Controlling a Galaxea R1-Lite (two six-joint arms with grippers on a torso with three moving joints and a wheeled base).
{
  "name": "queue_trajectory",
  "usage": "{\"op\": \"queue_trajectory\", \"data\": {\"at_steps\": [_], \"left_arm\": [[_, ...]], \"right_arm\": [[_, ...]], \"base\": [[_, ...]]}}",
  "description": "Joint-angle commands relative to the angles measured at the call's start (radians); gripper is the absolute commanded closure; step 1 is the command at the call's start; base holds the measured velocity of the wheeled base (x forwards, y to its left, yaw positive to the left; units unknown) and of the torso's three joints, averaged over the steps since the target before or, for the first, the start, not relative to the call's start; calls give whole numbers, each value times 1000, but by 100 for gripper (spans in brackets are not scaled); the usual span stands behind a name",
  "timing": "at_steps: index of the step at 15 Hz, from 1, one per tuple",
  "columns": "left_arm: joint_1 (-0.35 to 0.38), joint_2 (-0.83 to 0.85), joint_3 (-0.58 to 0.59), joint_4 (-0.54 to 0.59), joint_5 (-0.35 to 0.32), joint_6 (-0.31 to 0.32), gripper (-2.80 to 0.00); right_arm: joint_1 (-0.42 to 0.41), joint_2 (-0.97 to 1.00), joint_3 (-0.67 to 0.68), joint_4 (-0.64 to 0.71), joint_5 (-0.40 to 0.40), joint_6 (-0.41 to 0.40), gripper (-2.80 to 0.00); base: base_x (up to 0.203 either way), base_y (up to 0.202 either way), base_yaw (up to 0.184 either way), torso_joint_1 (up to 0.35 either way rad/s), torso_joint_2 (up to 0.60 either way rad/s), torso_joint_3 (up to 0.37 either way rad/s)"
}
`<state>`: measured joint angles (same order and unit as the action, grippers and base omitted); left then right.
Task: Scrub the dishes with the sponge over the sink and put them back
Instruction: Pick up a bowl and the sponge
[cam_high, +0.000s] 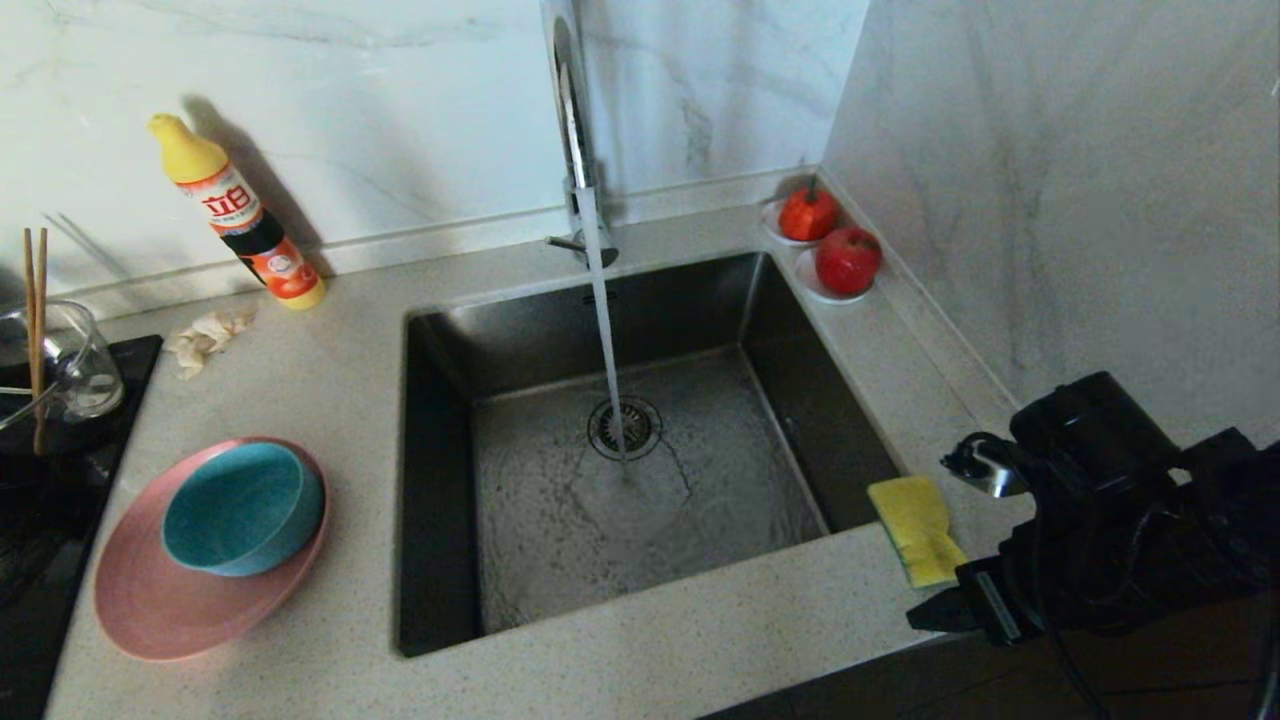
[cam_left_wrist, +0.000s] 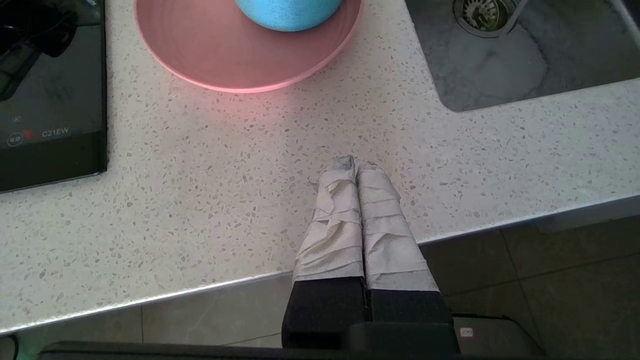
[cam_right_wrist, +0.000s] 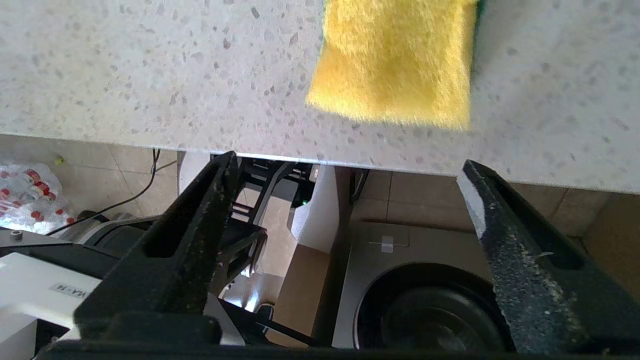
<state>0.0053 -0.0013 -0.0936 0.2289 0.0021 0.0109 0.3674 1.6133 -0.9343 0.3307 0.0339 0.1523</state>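
Note:
The yellow sponge (cam_high: 915, 528) (cam_right_wrist: 395, 60) lies on the counter at the sink's (cam_high: 520, 350) front right corner. My right gripper (cam_high: 945, 608) (cam_right_wrist: 347, 162) hovers just off the counter's front edge, short of the sponge, open and empty. A teal bowl (cam_high: 240, 505) (cam_left_wrist: 287, 12) sits in the pink plate (cam_high: 150, 600) (cam_left_wrist: 225, 55) left of the sink. Brown chopsticks (cam_high: 36, 330) stand in a glass jug (cam_high: 75, 360) at the far left. My left gripper (cam_left_wrist: 356, 165) is parked shut and empty over the counter's front edge, below the plate.
Water runs from the chrome tap (cam_high: 575, 150) onto the drain strainer (cam_high: 623, 428). A detergent bottle (cam_high: 240, 215) and an off-white rag (cam_high: 205, 335) lie behind the plate. Saucers with red fruit (cam_high: 848, 262) stand by the right wall. A black cooktop (cam_high: 60, 480) is at the left.

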Motion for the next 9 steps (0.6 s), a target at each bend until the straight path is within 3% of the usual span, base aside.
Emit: {"op": "queue_trajectory", "data": {"at_steps": [1,6,9], "left_arm": [[1,0,0,1,1,0,0],[1,0,0,1,1,0,0],[1,0,0,1,1,0,0]], "right_arm": [[1,31,-13,2,1,3,-280],[2,62,-64,-5,0,29,-280],[1,68,-54,-102,-4,24,-280]], "base": [[0,0,0,0,0,0],[0,0,0,0,0,0],[0,0,0,0,0,0]]}}
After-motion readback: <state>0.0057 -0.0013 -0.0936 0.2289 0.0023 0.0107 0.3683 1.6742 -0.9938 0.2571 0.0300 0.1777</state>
